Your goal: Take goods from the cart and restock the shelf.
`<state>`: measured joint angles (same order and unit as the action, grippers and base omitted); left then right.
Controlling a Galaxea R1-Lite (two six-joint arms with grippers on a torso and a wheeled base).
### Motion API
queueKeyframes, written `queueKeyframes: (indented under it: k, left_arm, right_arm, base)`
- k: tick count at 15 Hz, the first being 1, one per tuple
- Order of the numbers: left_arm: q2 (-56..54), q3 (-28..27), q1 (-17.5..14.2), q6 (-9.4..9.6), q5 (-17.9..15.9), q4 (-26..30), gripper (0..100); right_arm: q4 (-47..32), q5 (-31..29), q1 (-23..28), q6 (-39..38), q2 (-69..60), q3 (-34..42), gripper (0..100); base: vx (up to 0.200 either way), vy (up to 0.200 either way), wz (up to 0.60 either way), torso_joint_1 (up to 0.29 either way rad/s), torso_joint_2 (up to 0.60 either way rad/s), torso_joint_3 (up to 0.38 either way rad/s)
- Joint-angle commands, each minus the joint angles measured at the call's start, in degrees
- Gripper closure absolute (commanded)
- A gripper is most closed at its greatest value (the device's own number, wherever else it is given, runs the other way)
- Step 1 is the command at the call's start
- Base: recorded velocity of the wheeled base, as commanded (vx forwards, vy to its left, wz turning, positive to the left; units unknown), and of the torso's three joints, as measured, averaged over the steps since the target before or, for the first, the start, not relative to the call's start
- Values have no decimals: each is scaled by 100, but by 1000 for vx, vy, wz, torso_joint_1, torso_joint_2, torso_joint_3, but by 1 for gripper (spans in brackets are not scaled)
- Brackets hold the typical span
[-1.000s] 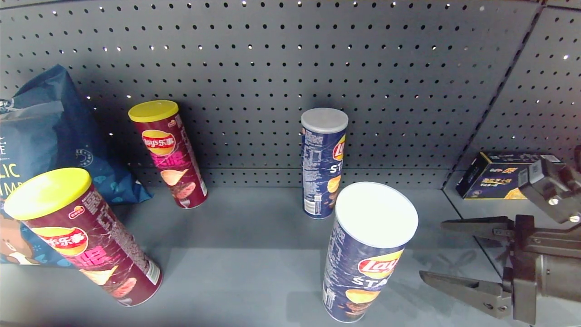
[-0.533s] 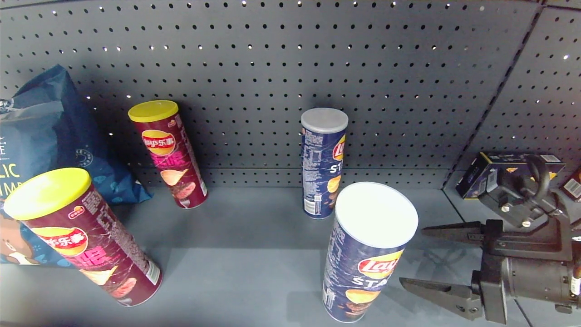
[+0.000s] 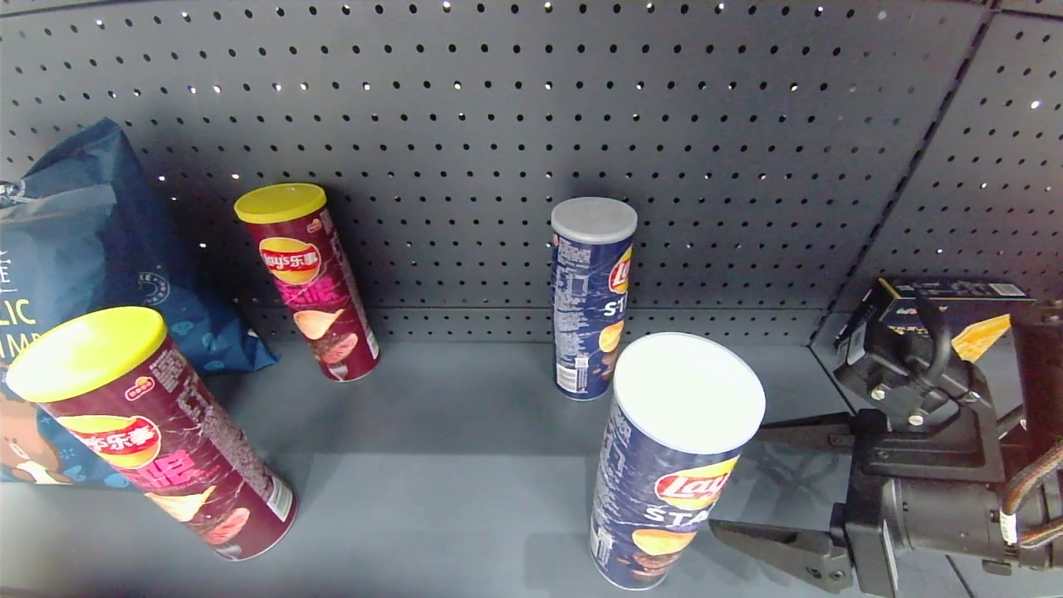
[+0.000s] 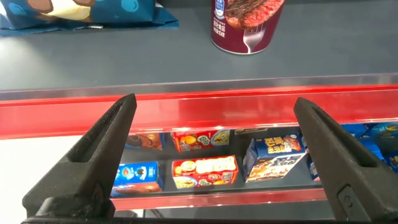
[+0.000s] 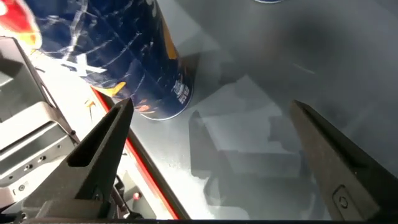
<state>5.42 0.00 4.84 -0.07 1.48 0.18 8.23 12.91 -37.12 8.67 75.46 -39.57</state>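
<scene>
The right tool (image 3: 742, 480) is hovering low over the shelf (image 3: 465, 432), just beside the near blue can (image 3: 673, 465). Its jaws are standing wide apart and gripping nothing. In the right wrist view, the right tool (image 5: 210, 107) is pointing at bare shelf (image 5: 280, 62), with the near blue can (image 5: 124, 56) off to one side of the gap, close to one finger (image 5: 99, 155). Whether that finger is touching it cannot be told.

The left tool (image 4: 214, 102) is also gaping open and empty. It is facing the red strip (image 4: 205, 112) along the shelf's front edge, with small boxes (image 4: 205, 171) lying on a lower shelf (image 4: 217, 198) below it. Beyond the red strip, the near red can (image 4: 245, 25) is standing beside the bag (image 4: 81, 12).

All four cans are standing upright on the shelf. The far blue can (image 3: 591, 299) is sitting behind the near blue can, close to the pegboard (image 3: 531, 124). The far red can (image 3: 307, 282) is standing to the left, also near the pegboard. The near red can (image 3: 158, 432) is standing at the front left, just beside the bag (image 3: 75, 249). A dark box (image 3: 905, 309) is lying on the next section to the right, behind the right arm.
</scene>
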Motion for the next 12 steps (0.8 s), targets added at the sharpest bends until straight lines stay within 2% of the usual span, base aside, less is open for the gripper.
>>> queueKeyframes:
  k: [1, 12]
  left_arm:
    - [11, 0, -1, -1, 2, -1, 0]
    - [11, 0, -1, -1, 2, -1, 0]
  right_arm:
    - [3, 1, -15, 3, 74, -7, 0]
    - [135, 1, -58, 91, 338, 28, 0]
  base:
    - [0, 0, 0, 0, 0, 0]
    - [0, 0, 0, 0, 0, 0]
